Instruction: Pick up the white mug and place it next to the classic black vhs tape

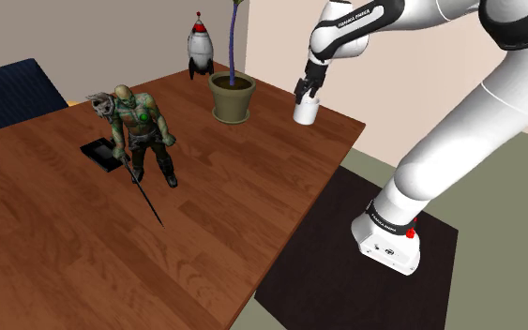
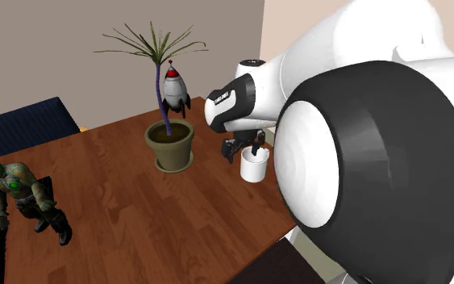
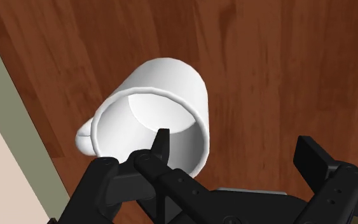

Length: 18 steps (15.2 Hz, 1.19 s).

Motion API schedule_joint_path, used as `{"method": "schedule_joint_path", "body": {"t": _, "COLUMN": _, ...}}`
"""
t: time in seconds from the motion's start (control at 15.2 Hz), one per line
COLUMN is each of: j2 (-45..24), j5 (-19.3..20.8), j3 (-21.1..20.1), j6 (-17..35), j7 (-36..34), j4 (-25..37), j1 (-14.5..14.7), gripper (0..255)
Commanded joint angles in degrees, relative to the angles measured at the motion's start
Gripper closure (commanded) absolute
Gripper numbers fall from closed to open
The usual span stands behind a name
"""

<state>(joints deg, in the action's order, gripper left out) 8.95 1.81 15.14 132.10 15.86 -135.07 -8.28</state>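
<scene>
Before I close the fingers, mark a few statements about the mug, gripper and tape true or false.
1. The mug stands upright on the table. True.
2. The gripper is shut on the mug. False: it is open, one finger inside the rim and the other outside, clear of the wall.
3. The mug sits next to the tape. False: the tape lies across the table by the figure.
4. A rocket stands beyond the plant pot. True.
</scene>
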Motion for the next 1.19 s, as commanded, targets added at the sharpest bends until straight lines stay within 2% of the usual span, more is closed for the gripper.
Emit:
{"method": "schedule_joint_path", "body": {"t": 0.0, "j2": -4.1, "j5": -1.3, "j3": 1.0, "j6": 2.7, "j7": 1.9, "j4": 2.2, "j1": -0.3, "gripper": 0}}
{"method": "schedule_joint_path", "body": {"t": 0.53, "j2": -8.5, "j5": -3.2, "j3": 1.1, "j6": 8.4, "j7": 3.3, "j4": 0.7, "j1": -0.2, "gripper": 0}}
{"method": "schedule_joint_path", "body": {"t": 1.06, "j2": -8.5, "j5": -3.1, "j3": 1.1, "j6": 8.4, "j7": 3.3, "j4": 0.7, "j1": -0.2, "gripper": 0}}
{"method": "schedule_joint_path", "body": {"t": 1.12, "j2": -8.5, "j5": -3.1, "j3": 1.1, "j6": 8.4, "j7": 3.3, "j4": 0.7, "j1": -0.2, "gripper": 255}}
